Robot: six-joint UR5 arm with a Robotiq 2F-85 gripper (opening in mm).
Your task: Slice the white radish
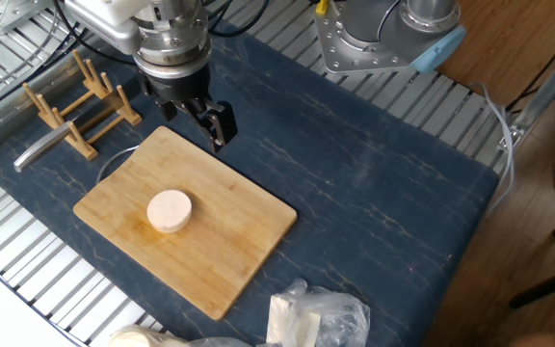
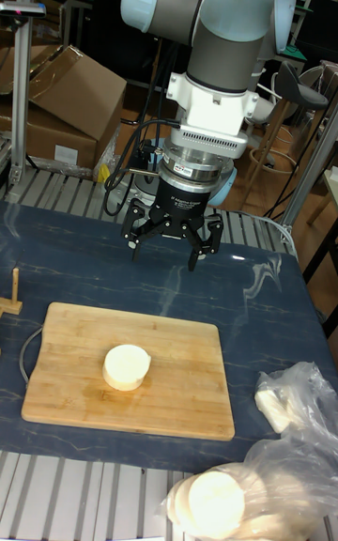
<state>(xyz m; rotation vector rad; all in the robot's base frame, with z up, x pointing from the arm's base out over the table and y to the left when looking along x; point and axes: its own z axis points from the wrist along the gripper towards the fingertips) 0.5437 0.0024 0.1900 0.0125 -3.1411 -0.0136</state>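
The white radish point(image 1: 170, 210) point(image 2: 126, 366) is a thick cream-white disc lying whole on the wooden cutting board point(image 1: 229, 241) point(image 2: 178, 391). My gripper point(image 1: 210, 123) point(image 2: 167, 245) hangs above the board's far edge, behind the radish and well clear of it. Its black fingers are spread apart with nothing between them, which the tall fixed view shows plainly. No knife is in the fingers.
A wooden rack point(image 1: 80, 101) stands at the back left with a metal-handled knife resting in it. A clear plastic bag point(image 1: 316, 316) point(image 2: 291, 409) with white pieces sits at the front, by more pale discs point(image 2: 214, 502). My own arm's base point(image 1: 383, 39) stands behind.
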